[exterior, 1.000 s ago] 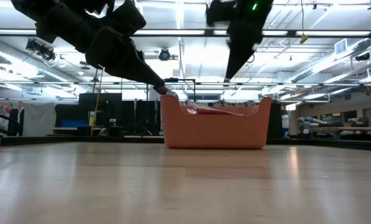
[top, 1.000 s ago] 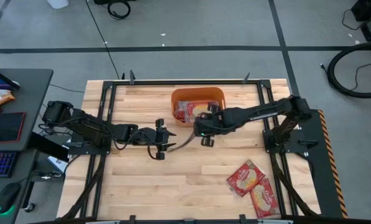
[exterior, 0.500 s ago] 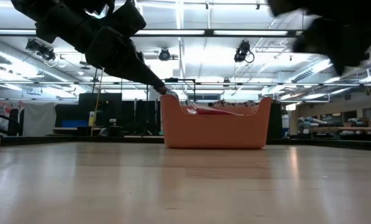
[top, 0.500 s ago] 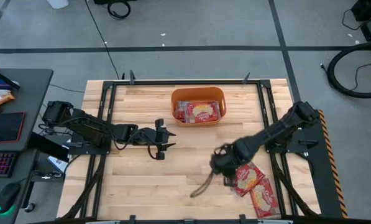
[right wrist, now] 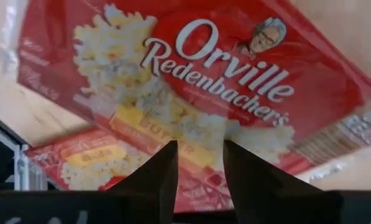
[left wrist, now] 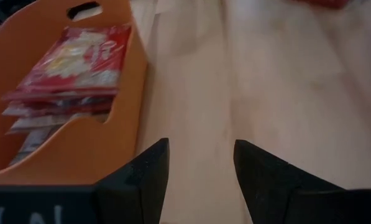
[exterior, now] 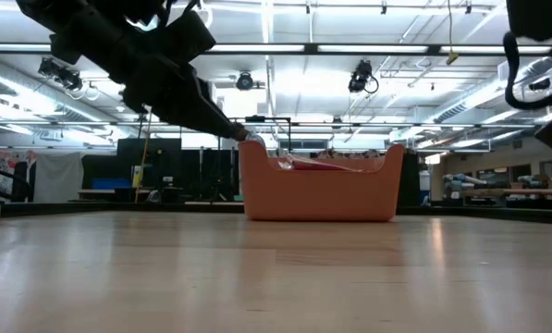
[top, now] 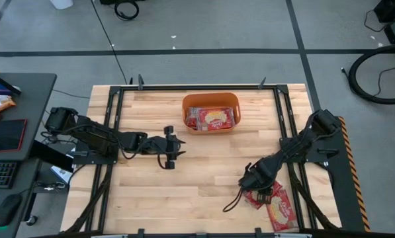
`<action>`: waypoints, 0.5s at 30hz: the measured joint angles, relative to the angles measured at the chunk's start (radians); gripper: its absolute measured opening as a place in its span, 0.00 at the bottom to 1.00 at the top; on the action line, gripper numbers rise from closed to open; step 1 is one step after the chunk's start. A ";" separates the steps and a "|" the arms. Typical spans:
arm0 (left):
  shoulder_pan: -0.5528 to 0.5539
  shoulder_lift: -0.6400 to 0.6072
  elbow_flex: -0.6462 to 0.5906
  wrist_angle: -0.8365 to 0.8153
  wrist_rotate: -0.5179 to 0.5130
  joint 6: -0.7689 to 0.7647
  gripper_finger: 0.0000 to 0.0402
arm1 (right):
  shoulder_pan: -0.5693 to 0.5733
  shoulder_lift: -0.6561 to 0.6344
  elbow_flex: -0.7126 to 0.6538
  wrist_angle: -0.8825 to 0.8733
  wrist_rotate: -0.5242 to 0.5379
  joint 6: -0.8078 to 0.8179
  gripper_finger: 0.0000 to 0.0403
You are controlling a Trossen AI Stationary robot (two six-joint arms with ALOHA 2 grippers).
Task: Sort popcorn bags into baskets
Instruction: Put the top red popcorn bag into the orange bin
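A: Popcorn bags [top: 211, 118], several of them, lie stacked flat inside the orange basket [top: 187, 104] at the far middle of the worktop [top: 184, 185]. Two more remain outside, near the right front corner: one [top: 259, 196] partly under our right gripper [top: 255, 180], another [top: 281, 213] just beside it, nearer the edge.

B: So we hang over that pair because they're what is left to sort?

A: We judge so. In the right wrist view the Orville Redenbacher's bag [right wrist: 197, 93] fills the frame, picture face up, with our jaws spread slightly and pinching nothing.

B: And our left gripper [top: 173, 150]?

A: It waits above bare wood left of centre, jaws apart and empty, pointed to the right and out of the right arm's path.
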 joint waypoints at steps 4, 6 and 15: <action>0.000 0.000 0.000 -0.018 -0.034 0.001 0.46 | -0.032 0.000 -0.015 0.050 0.052 -0.052 0.32; 0.000 0.000 0.000 -0.017 -0.035 0.001 0.46 | -0.061 0.000 0.008 0.053 0.137 -0.091 0.31; 0.000 0.000 0.000 -0.017 -0.035 0.002 0.46 | -0.195 0.001 0.191 0.092 0.692 -0.367 0.26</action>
